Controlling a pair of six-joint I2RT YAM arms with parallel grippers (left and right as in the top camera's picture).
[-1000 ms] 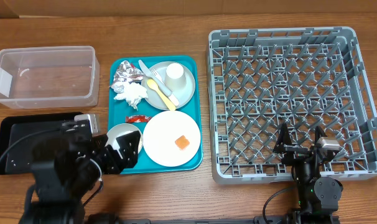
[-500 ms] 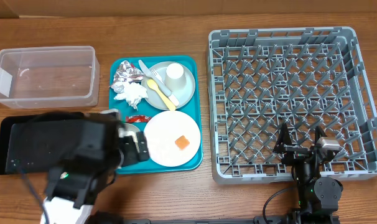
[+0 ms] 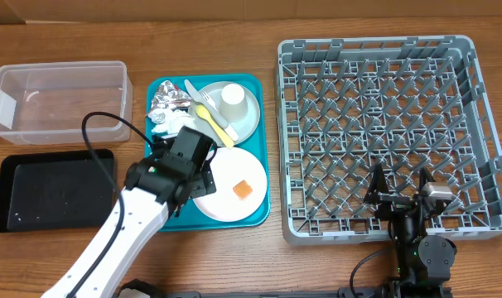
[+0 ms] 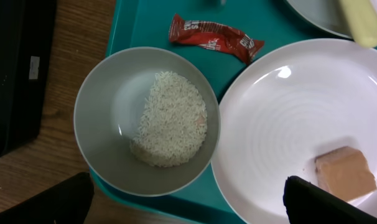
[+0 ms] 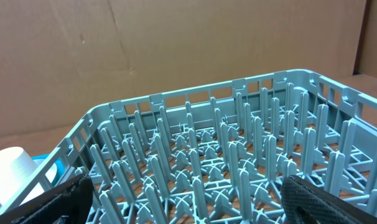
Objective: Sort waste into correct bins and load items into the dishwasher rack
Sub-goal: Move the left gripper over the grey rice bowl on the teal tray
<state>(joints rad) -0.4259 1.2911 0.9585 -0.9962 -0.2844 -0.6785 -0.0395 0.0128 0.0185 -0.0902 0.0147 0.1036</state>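
A: Red packaging first. What does the small red packet (image 4: 215, 37) say?

B: White print runs along it, too blurred to read. It lies on the flat teal plastic tray (image 4: 145, 25), at 1 o'clock from the small white round bowl (image 4: 104, 118) that holds loose white rice grains (image 4: 170, 121).

A: Other waste?

B: A small orange food cube (image 4: 342, 173) sits on the white round plate (image 4: 288, 118), at 3 o'clock from the bowl. Overhead, the crumpled silver foil ball (image 3: 170, 101) is at the tray's 11 o'clock, with the crumpled white napkin (image 3: 175, 124) just beside it at 6.

A: Dishes?

B: The pale grey-green round plate (image 3: 249, 122), at the tray's 1 o'clock, carries the small white cup (image 3: 232, 99), the yellow plastic spoon (image 3: 218, 124) and pale cutlery (image 3: 191, 88).

A: Grippers?

B: The left gripper (image 4: 187, 190) hangs over the bowl, jaws spread wide and holding nothing. Overhead, its arm hides the bowl and the packet. The right gripper (image 3: 398, 186) is also spread and empty, at the 6 o'clock edge of the large square grey plastic dishwasher rack (image 3: 375, 43).

A: Bins?

B: The clear plastic rectangular tub (image 3: 60, 131) is at 10 o'clock from the tray. The shallow black rectangular tray (image 3: 52, 190) is at 8 o'clock. Each bears a pale sticker, unreadable. In the left wrist view the frame edge cuts off the black tray.
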